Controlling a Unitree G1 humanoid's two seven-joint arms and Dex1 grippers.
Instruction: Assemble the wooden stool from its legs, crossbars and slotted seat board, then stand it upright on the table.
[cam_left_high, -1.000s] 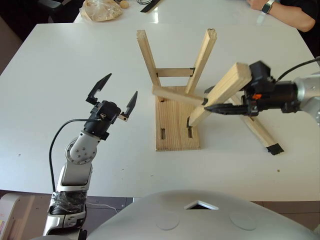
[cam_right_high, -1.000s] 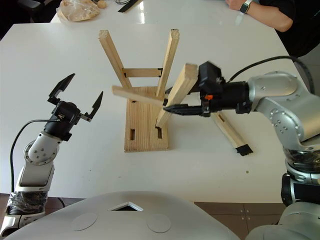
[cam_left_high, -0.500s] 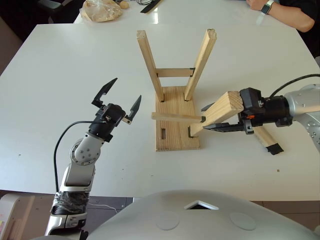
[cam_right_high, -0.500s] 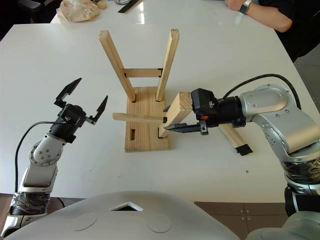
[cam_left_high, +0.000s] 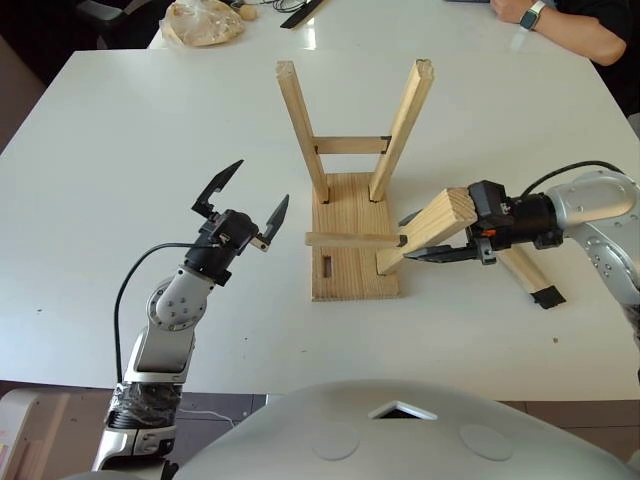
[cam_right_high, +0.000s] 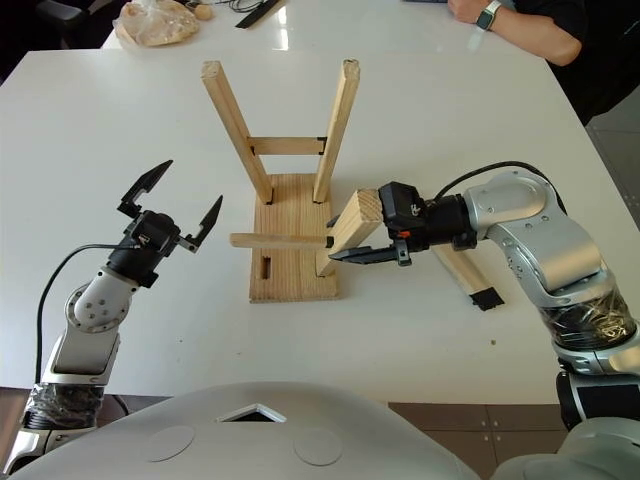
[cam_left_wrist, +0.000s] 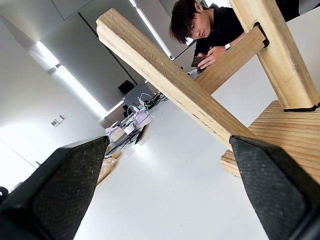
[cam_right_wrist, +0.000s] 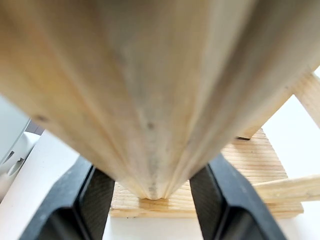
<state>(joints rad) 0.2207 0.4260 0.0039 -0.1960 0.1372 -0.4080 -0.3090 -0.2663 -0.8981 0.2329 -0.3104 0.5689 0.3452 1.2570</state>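
The slotted seat board (cam_left_high: 345, 268) lies flat on the white table (cam_left_high: 120, 120). Two legs (cam_left_high: 300, 125) (cam_left_high: 402, 120) stand in its far slots, joined by a crossbar (cam_left_high: 349, 145). My right gripper (cam_left_high: 410, 238) is shut on a third leg (cam_left_high: 432, 225), tilted with its lower end at the near right slot. A second crossbar (cam_left_high: 350, 239) sticks out from that leg over the board. The right wrist view shows this leg (cam_right_wrist: 150, 100) between the black fingers (cam_right_wrist: 85, 200). A fourth leg (cam_left_high: 522, 270) lies on the table under the right arm. Left of the board, my left gripper (cam_left_high: 262, 181) is open and holds nothing.
A crumpled bag (cam_left_high: 203, 20) and cables lie at the table's far left edge. A person's arm (cam_left_high: 565, 25) rests at the far right corner. Bare tabletop stretches left of the left gripper and in front of the board.
The right gripper has lowered the leg with its crossbar onto the board's near right slot. The open left gripper has moved nearer the board.
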